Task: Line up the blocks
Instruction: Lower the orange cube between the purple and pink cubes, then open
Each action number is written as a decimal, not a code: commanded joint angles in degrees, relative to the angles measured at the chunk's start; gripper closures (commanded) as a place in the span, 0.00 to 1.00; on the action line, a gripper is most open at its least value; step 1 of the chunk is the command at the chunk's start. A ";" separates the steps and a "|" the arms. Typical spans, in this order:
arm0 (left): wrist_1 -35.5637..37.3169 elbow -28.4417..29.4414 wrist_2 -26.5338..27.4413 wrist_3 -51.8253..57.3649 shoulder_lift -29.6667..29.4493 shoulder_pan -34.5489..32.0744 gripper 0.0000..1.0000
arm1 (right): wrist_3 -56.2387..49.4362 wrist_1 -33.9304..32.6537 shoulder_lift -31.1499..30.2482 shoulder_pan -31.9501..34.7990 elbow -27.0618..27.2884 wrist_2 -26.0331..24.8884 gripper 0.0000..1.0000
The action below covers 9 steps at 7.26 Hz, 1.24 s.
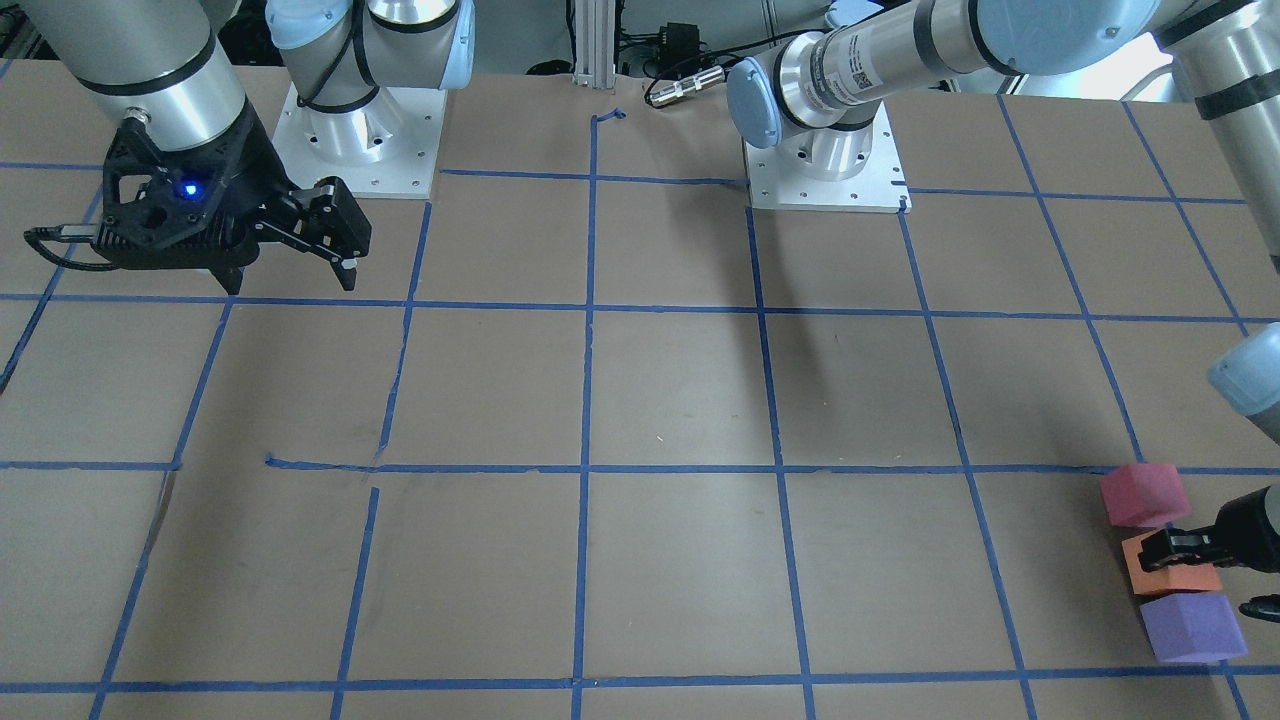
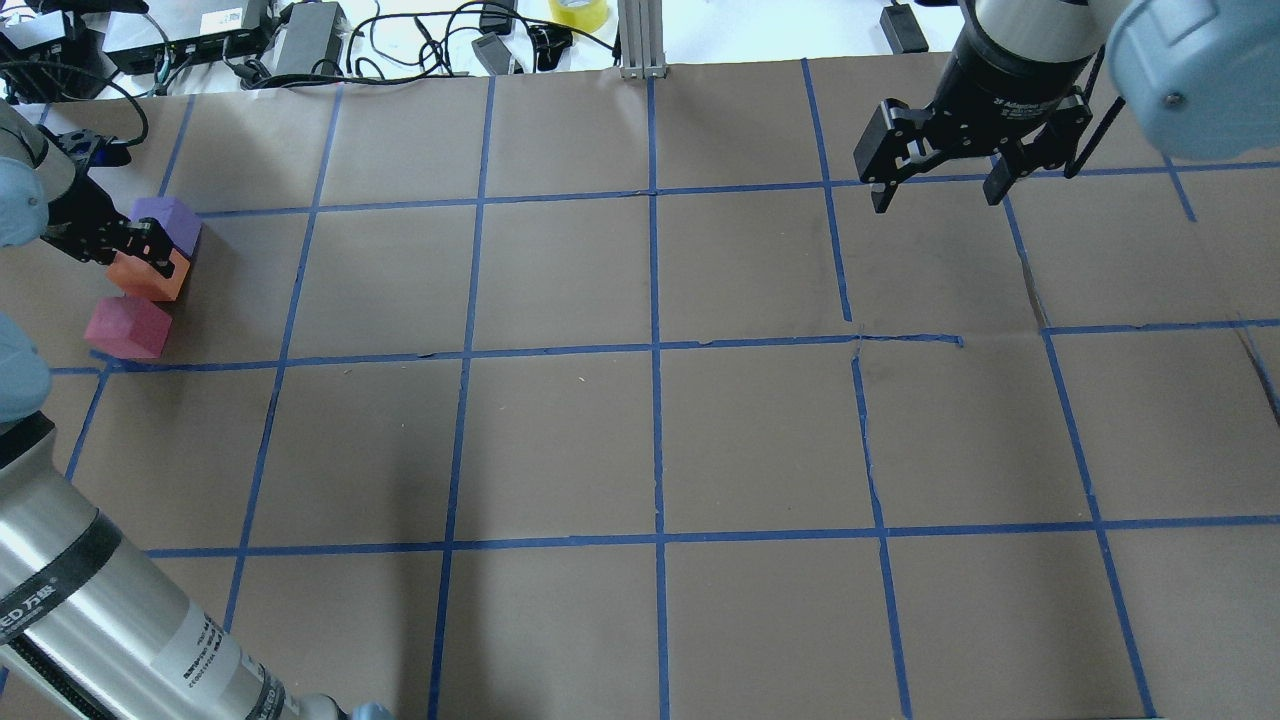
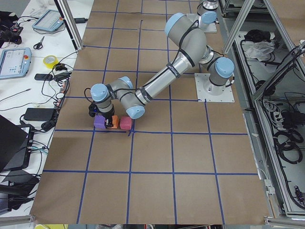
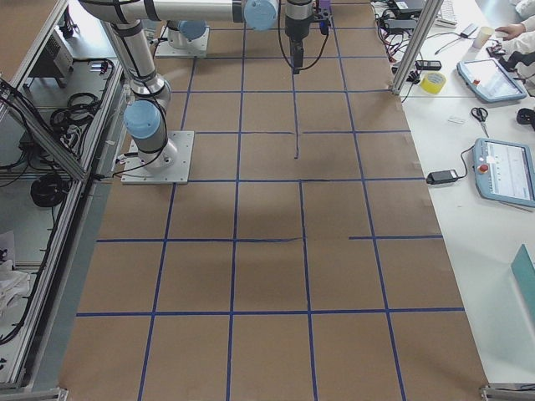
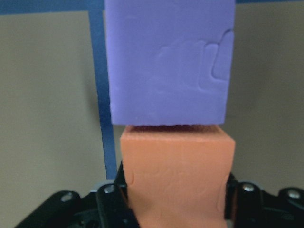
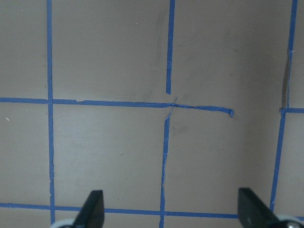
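Observation:
Three blocks stand in a short row near the table's left end: purple block [image 1: 1192, 627], orange block [image 1: 1165, 577], crimson-pink block [image 1: 1144, 493]. My left gripper [image 1: 1196, 582] is shut on the orange block [image 5: 175, 166], which rests on the table against the purple block [image 5: 168, 61]. The pink block [image 2: 127, 327] sits just beside the orange block [image 2: 152, 280], slightly offset. My right gripper [image 2: 937, 198] is open and empty, held above the table at the far right, well away from the blocks. The right wrist view shows only its fingertips [image 6: 91, 209] over bare paper.
Brown paper with a blue tape grid [image 2: 652, 350] covers the table. The arm bases [image 1: 828, 170] stand at the robot side. Cables and a yellow tape roll [image 2: 578, 12] lie beyond the far edge. The left arm's links [image 2: 90, 610] hang over the near left corner.

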 commanded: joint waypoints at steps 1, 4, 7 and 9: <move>-0.05 0.14 0.06 0.00 -0.28 0.00 0.74 | 0.00 -0.04 0.00 -0.03 0.00 0.00 0.00; -0.14 0.05 0.50 0.26 -0.20 0.00 0.00 | 0.00 -0.04 0.00 0.06 0.00 0.00 0.00; -1.81 -0.03 0.59 0.18 3.48 -0.26 0.00 | 0.00 -0.22 -0.09 0.14 0.00 0.00 0.00; -13.18 -0.91 0.24 0.09 11.36 -0.97 0.00 | 0.00 -0.22 -0.26 -0.03 -0.09 0.00 0.00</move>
